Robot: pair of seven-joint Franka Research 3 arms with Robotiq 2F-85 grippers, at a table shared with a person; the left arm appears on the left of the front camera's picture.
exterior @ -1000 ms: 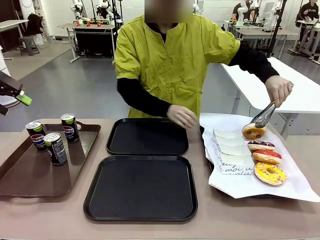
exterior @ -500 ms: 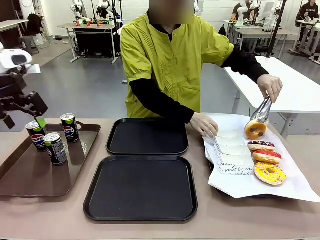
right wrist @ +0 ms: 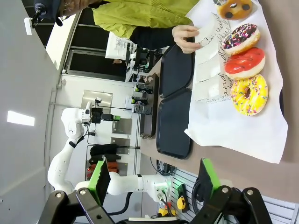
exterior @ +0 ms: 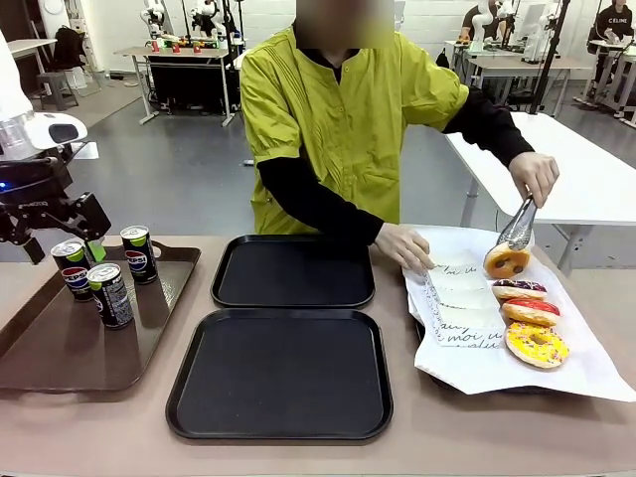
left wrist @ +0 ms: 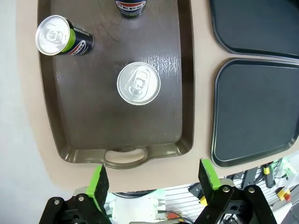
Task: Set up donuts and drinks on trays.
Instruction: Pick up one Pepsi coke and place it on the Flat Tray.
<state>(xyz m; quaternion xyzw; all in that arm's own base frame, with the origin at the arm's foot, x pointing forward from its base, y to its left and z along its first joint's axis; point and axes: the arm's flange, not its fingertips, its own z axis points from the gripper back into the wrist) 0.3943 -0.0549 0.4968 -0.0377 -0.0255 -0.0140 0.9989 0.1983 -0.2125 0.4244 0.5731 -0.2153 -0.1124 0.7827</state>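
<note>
Three drinks stand on the brown tray (exterior: 149, 338): two Pepsi cans (exterior: 72, 268) (exterior: 139, 253) and a black-and-green can (exterior: 109, 294). My left gripper (exterior: 65, 248) hovers open above the near end of the brown tray; its wrist view looks down on a silver can top (left wrist: 138, 83). Both black trays (exterior: 281, 373) (exterior: 293, 270) are bare. Several donuts lie on white paper at the right, among them a yellow one (exterior: 537, 344) and a red one (exterior: 530, 310). The person grips a golden donut (exterior: 506, 260) with tongs (exterior: 521, 227). My right gripper (right wrist: 154, 182) is open, off to the near side of the donuts.
Flat white paper boxes (exterior: 462, 298) lie beside the donuts, and the person's other hand (exterior: 405, 245) rests on the top one. The person stands at the far edge. Bare tabletop runs along the near edge.
My left arm swung in from the left and came down over the brown tray. The person's free hand moved from the far tray to the boxes; the tongs stayed on the golden donut.
</note>
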